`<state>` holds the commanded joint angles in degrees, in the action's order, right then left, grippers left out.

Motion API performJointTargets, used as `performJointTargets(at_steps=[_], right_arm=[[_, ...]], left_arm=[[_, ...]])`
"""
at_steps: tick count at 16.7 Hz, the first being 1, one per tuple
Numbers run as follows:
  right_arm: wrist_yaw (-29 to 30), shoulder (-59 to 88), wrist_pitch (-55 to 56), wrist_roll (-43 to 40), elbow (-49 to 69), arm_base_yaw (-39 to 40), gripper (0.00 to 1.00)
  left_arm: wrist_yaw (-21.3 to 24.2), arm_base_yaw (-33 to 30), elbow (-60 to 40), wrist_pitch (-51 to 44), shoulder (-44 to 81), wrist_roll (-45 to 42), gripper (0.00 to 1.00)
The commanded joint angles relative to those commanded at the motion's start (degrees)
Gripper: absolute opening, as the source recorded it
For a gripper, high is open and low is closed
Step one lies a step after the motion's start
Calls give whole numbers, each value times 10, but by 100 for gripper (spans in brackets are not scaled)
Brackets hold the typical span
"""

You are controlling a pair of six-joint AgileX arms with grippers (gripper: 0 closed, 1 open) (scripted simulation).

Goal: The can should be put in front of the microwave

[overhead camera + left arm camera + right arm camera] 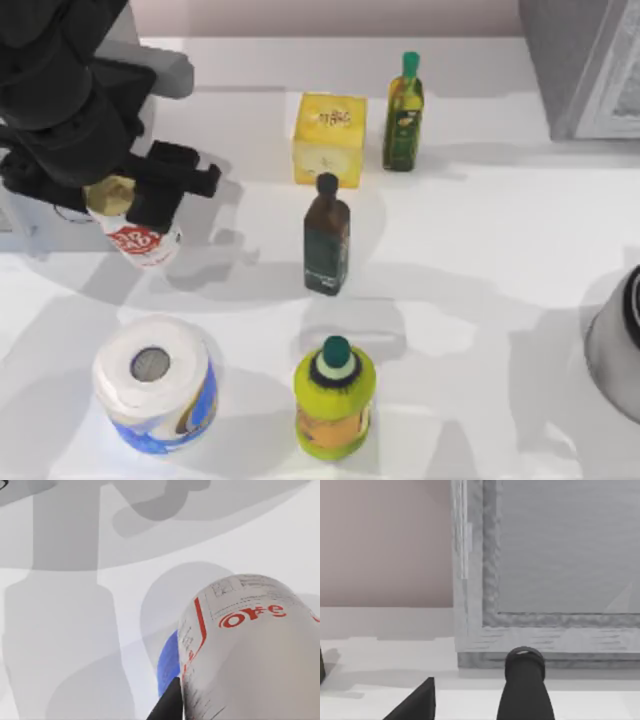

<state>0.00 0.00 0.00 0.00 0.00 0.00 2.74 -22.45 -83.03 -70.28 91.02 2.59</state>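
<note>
A white worktop point(480, 230) carries everything. A yellow box point(329, 138) sits at upper centre, with a green bottle point(403, 115) just beside it to the right. A dark bottle point(327, 238) stands at the middle. At lower left rests a roll of tissue point(154, 384); at lower centre, a yellow-green bottle point(334, 398). A grey appliance point(585, 65) fills the upper right corner.
</note>
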Motion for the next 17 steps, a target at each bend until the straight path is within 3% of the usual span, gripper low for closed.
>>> performJointTargets(at_steps=[8, 17], right_arm=[[0, 0, 0, 0, 0, 0, 100], [0, 0, 0, 0, 0, 0, 100]], left_arm=[[-23, 195, 266, 55, -119, -26, 0], [-27, 221, 306, 61, -123, -35, 0]])
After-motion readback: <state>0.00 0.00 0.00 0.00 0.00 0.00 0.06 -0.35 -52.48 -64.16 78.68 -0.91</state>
